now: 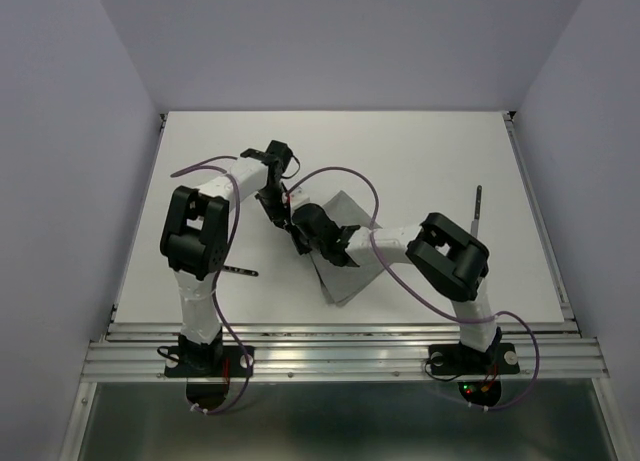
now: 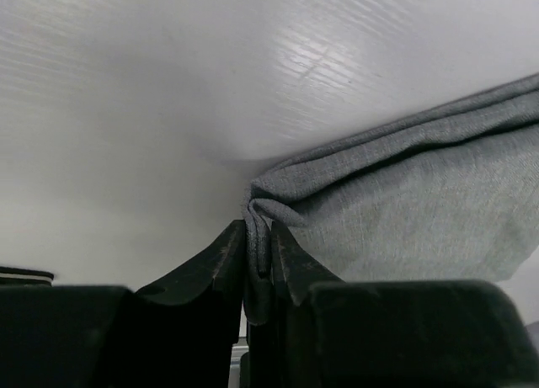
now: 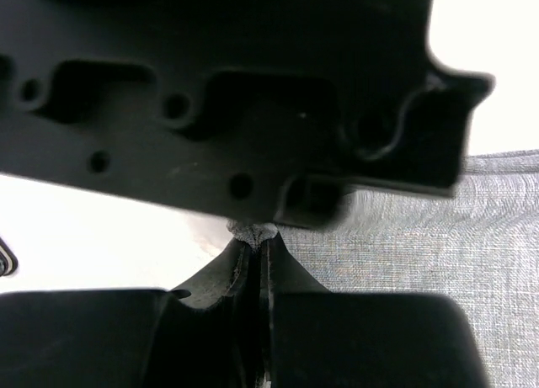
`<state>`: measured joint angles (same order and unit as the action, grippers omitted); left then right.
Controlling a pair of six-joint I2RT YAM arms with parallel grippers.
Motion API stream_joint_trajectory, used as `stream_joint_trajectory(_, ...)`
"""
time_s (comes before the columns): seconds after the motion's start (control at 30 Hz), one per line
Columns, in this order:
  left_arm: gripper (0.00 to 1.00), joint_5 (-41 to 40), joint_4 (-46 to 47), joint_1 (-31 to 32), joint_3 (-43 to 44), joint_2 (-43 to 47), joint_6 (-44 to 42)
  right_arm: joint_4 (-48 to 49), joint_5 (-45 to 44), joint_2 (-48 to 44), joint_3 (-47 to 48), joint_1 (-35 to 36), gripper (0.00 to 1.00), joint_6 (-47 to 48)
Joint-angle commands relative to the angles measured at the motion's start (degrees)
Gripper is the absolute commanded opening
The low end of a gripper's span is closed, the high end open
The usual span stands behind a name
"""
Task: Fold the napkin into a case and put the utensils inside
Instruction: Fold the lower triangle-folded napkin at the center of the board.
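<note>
**Two hands on one corner of the napkin [image 1: 340, 279].** The grey cloth lies partly folded at the centre of the overhead view, on the white bench [image 1: 420, 146].

In the left wrist view the left hand [image 2: 257, 234] is closed on a bunched corner, with cloth pinched between its fingers. In the right wrist view the right hand [image 3: 257, 241] is closed on a small tuft of the same cloth, just below the body of the left hand.

The napkin is soft, light and limp, and it sags and wrinkles from any single hold. Corners and hems are probably the best places to grip, with the rest left flat on the bench to keep a fold straight.

The upper utensil [image 1: 478, 207] lies right of centre, well apart from the cloth. The lower utensil [image 1: 238, 271] lies at left, beside the left arm. Both look thin and stiff, and are likely slippery.

Open bench lies toward the top of the frame, and the bench's front edge is close to the cloth. The two hands themselves are crowded together.
</note>
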<state>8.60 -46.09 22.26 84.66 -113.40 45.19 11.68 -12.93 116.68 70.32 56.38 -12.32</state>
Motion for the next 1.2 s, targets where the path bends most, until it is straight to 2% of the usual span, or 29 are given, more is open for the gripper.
stream_joint_trajectory(0.0, 0.38, 5.6, 3.6, -0.4, -1.9, 5.5, -1.0, 2.1, 6.4, -1.7, -1.2, -0.7, 0.01, -2.7)
stream_joint_trajectory(0.13, 0.49, 6.3, 4.6, -1.0, -3.7, 6.5, -1.2, 3.3, 9.7, -2.7, -2.6, -2.7, 0.01, -5.5)
stream_joint_trajectory(0.3, 0.56, 7.2, 6.6, -1.8, -6.3, 8.4, -1.3, 4.5, 15.1, -3.4, -3.6, -5.0, 0.01, -8.5)
stream_joint_trajectory(0.33, 0.63, 7.4, 7.3, -1.9, -7.1, 9.1, -1.3, 4.7, 15.9, -3.5, -3.7, -5.7, 0.01, -8.9)
stream_joint_trajectory(0.37, 0.63, 7.7, 7.6, -2.1, -7.5, 9.5, -1.4, 5.0, 17.0, -3.6, -3.8, -5.8, 0.01, -10.0)
stream_joint_trajectory(0.4, 0.68, 7.7, 7.9, -2.4, -7.8, 10.0, -1.5, 5.2, 19.4, -3.6, -3.9, -6.7, 0.01, -10.5)
stream_joint_trajectory(0.57, 0.70, 6.6, 9.2, -3.9, -9.5, 13.9, -2.0, 5.8, 27.1, -2.9, -3.4, -9.9, 0.01, -13.5)
stream_joint_trajectory(0.83, 0.68, 6.9, 10.7, -6.9, -11.8, 16.7, -2.7, 5.5, 43.5, 0.9, 0.0, -14.2, 0.01, -19.4)
stream_joint_trajectory(0.97, 0.58, 8.1, 13.3, -6.9, -14.2, 17.9, -3.2, 5.1, 53.6, 3.8, 2.5, -15.7, 0.01, -22.8)
stream_joint_trajectory(1.03, 0.54, 8.9, 14.2, -6.9, -15.0, 18.7, -3.4, 4.9, 55.9, 4.8, 3.4, -16.4, 0.01, -23.4)
stream_joint_trajectory(1.17, 0.39, 12.6, 17.9, -6.6, -17.3, 19.8, -4.5, 3.1, 58.1, 6.5, 4.7, -17.4, 0.01, -23.1)
